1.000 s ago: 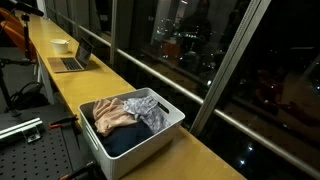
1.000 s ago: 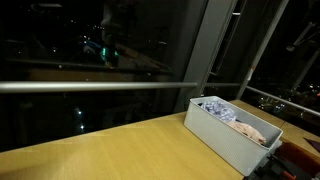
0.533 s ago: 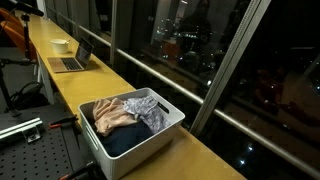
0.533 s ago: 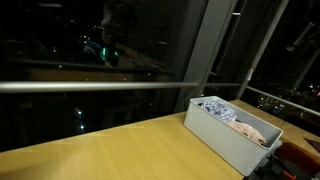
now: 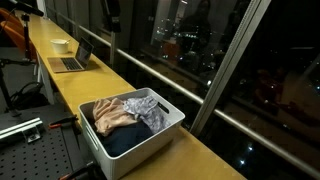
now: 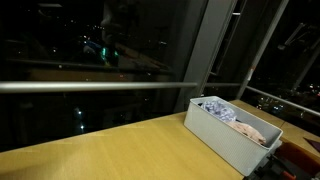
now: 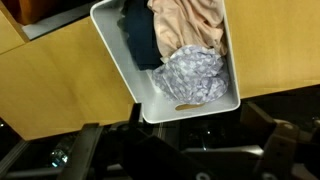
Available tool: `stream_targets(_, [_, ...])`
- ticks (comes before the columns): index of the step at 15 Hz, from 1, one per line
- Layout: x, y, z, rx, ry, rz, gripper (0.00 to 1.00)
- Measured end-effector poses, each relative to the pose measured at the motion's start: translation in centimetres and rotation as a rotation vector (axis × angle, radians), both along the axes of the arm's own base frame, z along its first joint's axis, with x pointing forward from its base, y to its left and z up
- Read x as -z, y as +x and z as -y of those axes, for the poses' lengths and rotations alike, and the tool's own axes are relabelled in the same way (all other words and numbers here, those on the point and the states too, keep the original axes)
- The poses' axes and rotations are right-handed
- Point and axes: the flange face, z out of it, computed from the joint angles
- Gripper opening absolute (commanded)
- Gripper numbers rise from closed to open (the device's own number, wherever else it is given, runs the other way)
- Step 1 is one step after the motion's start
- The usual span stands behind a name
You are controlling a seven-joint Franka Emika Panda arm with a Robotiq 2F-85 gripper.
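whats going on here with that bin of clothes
The robot's gripper hangs open above a white bin on the wooden counter, holding nothing. In the bin lie a beige garment, a dark blue garment and a patterned grey cloth, none of them touched. A laptop sits farther along the counter.

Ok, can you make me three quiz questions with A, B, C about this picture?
1. Where does the bin stand?
A) on the counter by the window
B) on the floor
C) on a chair

2. How many cloths lie in it?
A) one
B) three
C) six

3. The gripper is
A) shut on a cloth
B) shut on the rim
C) open, holding nothing

Answers:
1 A, wood lies under it in both exterior views.
2 B, the wrist view shows a peach cloth, a dark blue cloth and a patterned cloth.
3 C, its fingers stand wide apart with nothing between.
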Motion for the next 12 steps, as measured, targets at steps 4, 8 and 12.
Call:
stream_targets(4, [2.4, 3.3, 0.6, -0.040, 0.018, 0.051, 1.00])
stream_targets(8, [8.1, 7.2, 2.6, -0.045, 0.057, 0.042, 1.00])
stream_targets(12, [15.3, 10.4, 5.1, -0.043, 0.092, 0.013, 1.00])
